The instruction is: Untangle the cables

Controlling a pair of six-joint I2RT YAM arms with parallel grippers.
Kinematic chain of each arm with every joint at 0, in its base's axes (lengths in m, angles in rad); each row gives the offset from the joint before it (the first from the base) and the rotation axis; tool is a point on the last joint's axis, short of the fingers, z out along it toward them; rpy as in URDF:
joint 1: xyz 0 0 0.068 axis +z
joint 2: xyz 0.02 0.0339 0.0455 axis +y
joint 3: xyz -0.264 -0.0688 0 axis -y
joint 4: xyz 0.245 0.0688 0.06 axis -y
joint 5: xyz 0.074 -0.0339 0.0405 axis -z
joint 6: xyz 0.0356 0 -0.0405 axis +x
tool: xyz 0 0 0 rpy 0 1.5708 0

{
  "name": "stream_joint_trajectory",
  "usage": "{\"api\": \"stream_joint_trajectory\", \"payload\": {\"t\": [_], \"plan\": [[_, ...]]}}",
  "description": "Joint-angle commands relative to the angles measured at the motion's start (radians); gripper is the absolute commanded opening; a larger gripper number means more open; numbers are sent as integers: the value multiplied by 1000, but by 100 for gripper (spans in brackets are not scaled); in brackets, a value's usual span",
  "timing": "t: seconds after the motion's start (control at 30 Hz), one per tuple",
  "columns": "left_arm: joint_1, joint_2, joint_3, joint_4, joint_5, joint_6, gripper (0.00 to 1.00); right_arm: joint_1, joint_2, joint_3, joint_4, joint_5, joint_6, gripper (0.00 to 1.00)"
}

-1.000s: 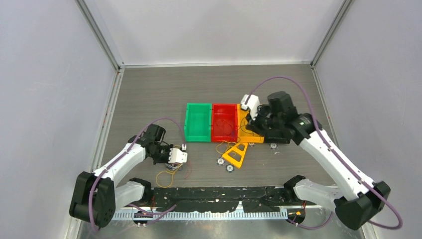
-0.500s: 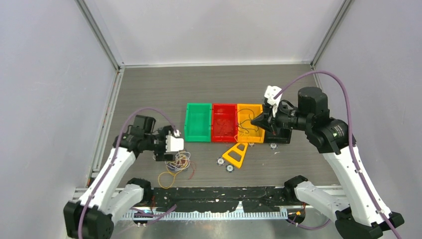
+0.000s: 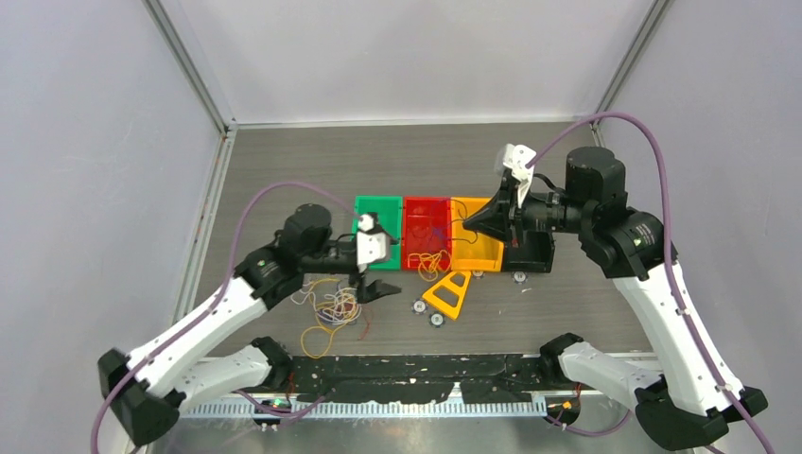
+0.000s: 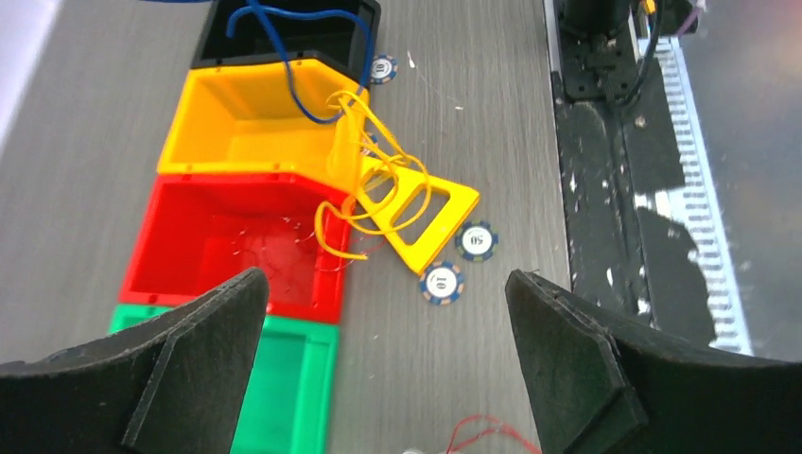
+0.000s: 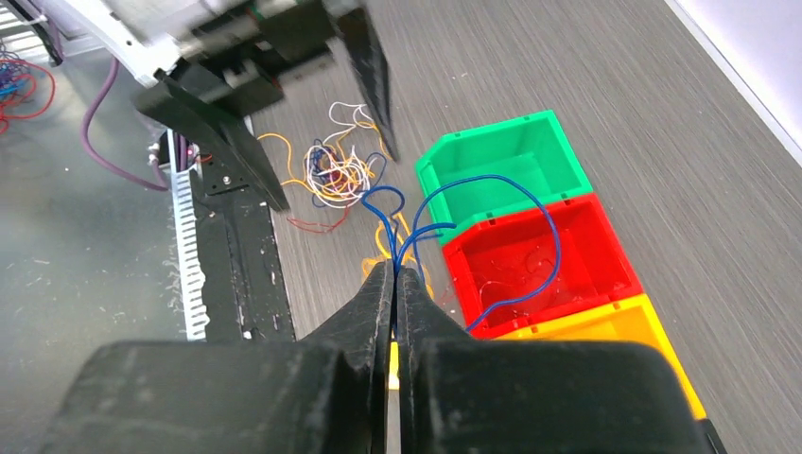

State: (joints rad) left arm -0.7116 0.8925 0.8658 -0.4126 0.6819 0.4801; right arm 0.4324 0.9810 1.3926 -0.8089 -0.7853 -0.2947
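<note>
A tangle of yellow, white, red and blue cables [image 3: 333, 307] lies loose on the table in front of the bins; the right wrist view shows that tangle [image 5: 331, 172] too. My left gripper [image 3: 373, 257] hovers over the table just right of it with its jaws wide apart and nothing between them [image 4: 383, 279]. My right gripper [image 3: 462, 224] is raised over the bins and shut [image 5: 394, 270] on a blue cable [image 5: 493, 177], which loops down over the red bin. A yellow cable [image 4: 326, 241] hangs in the air from the blue one.
Green [image 3: 376, 253], red [image 3: 427, 257], yellow [image 3: 478, 260] and black [image 3: 539, 253] bins stand in a row mid-table. A yellow triangular piece [image 3: 447, 293] and poker chips [image 3: 419, 305] lie in front of them. A black strip [image 3: 416, 367] runs along the near edge.
My left gripper opened, let go of the tangle and moved right and away toward the bins. My right gripper rose and drew back from the bins, still shut on the blue cable.
</note>
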Motion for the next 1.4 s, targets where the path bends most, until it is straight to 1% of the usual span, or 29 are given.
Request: {"api": "stream_joint_trajectory", "payload": {"t": [0.0, 0.1, 0.17, 0.27, 0.33, 0.4, 0.47, 0.53, 0.57, 0.67, 0.73, 0.77, 0.8, 0.9, 0.93, 1.07, 1.17, 1.2, 1.27, 1.33, 1.37], "plan": [[-61, 154, 39, 328, -88, -308, 98, 17, 24, 58, 65, -30, 39, 5], [-95, 282, 78, 404, -118, -380, 93, 19, 42, 73, 79, -28, 48, 5], [-102, 359, 92, 484, -124, -408, 89, 20, 48, 83, 81, -8, 40, 6], [-103, 432, 102, 585, -115, -433, 72, 19, 51, 98, 75, 22, 38, 5], [-103, 446, 102, 657, -122, -452, 68, 18, 51, 103, 78, 46, 45, 5], [-103, 451, 102, 690, -122, -473, 70, 16, 54, 109, 83, 59, 58, 5], [-104, 453, 95, 715, -124, -521, 79, 13, 56, 115, 101, 63, 75, 5], [-108, 452, 78, 739, -126, -529, 80, 10, 60, 122, 113, 61, 96, 5], [-111, 449, 71, 745, -128, -525, 75, 9, 62, 123, 120, 60, 108, 5], [-114, 435, 51, 742, -132, -512, 42, 0, 62, 135, 127, 63, 124, 5], [-109, 412, 33, 690, -157, -487, 21, -19, 61, 146, 132, 87, 143, 5], [-99, 395, 20, 660, -166, -485, 13, -46, 60, 151, 137, 104, 162, 5], [-83, 378, 3, 625, -170, -484, 8, -68, 57, 163, 139, 113, 184, 5], [-21, 321, -62, 511, -169, -428, 2, -200, 51, 200, 155, 140, 208, 5], [6, 293, -96, 485, -171, -423, 0, -225, 46, 218, 164, 147, 213, 5], [120, 226, -158, 364, -163, -405, 0, -378, 63, 281, 173, 174, 218, 5], [184, 178, -166, 268, -136, -376, 0, -525, 88, 305, 197, 172, 238, 5], [200, 153, -167, 247, -132, -364, 0, -574, 94, 319, 209, 172, 245, 5], [214, 99, -165, 218, -106, -336, 0, -633, 109, 333, 221, 149, 256, 5], [209, 57, -145, 237, -49, -328, 0, -663, 123, 333, 223, 125, 259, 5], [194, 52, -129, 252, -41, -339, 0, -666, 123, 325, 223, 123, 258, 5]]}}
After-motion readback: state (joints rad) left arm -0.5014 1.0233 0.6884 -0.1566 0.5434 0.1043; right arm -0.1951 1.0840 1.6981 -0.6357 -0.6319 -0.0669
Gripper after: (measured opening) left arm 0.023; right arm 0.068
